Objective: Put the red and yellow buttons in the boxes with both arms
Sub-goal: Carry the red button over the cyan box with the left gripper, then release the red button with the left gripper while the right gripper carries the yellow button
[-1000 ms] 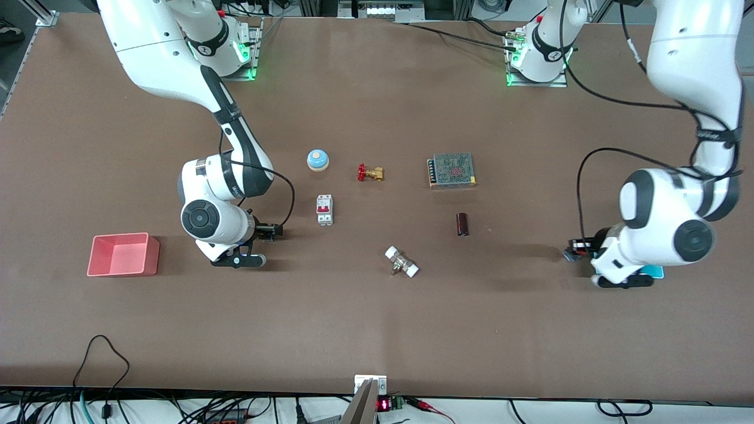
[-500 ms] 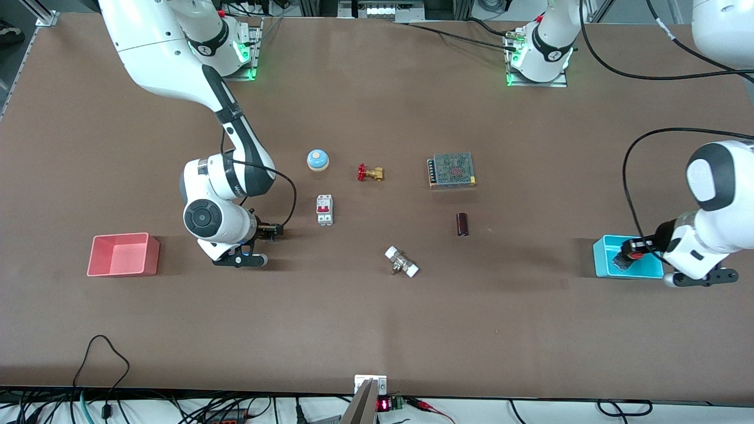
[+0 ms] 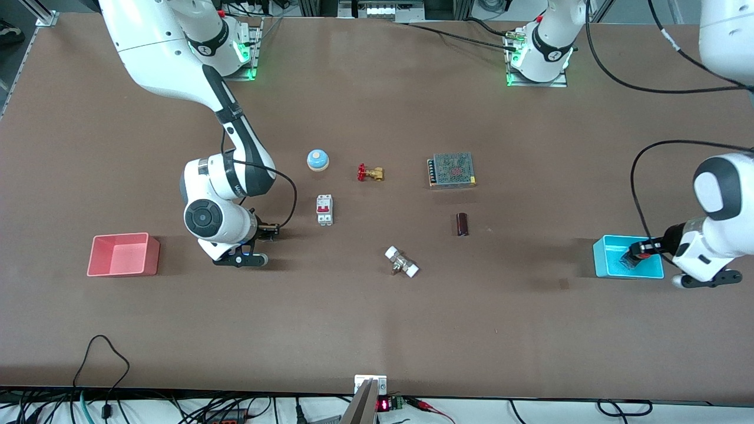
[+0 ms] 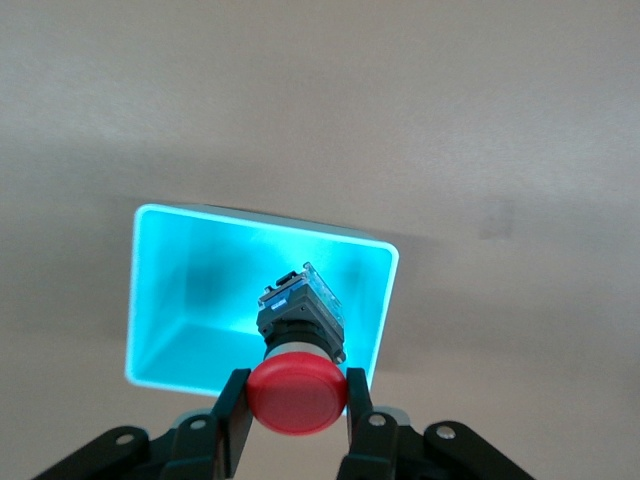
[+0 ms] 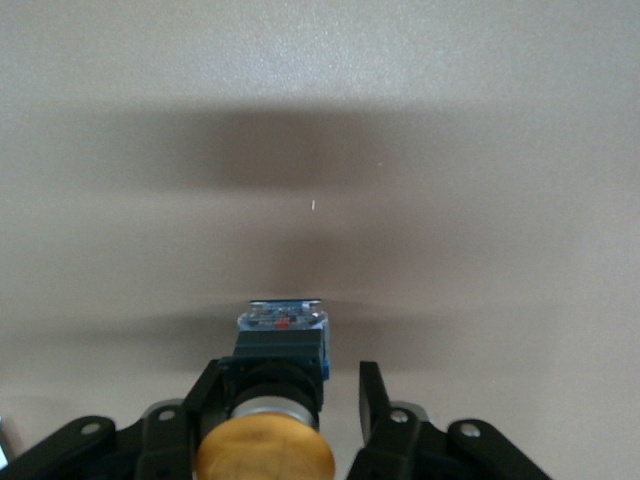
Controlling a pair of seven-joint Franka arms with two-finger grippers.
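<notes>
The left gripper (image 4: 297,400) is hanging over the cyan box (image 3: 607,259) at the left arm's end of the table, fingers clamped on the red button (image 4: 297,392). The right gripper (image 5: 290,420) is hovering over bare table beside the pink box (image 3: 122,254), fingers spread around the yellow button (image 5: 265,455).

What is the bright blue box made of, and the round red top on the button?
The bright cyan box looks like thin glossy plastic: light glows through its walls. The round red cap of the button, held in the left gripper, looks like smooth, slightly matte plastic, though that is a guess from its even colour.
</notes>
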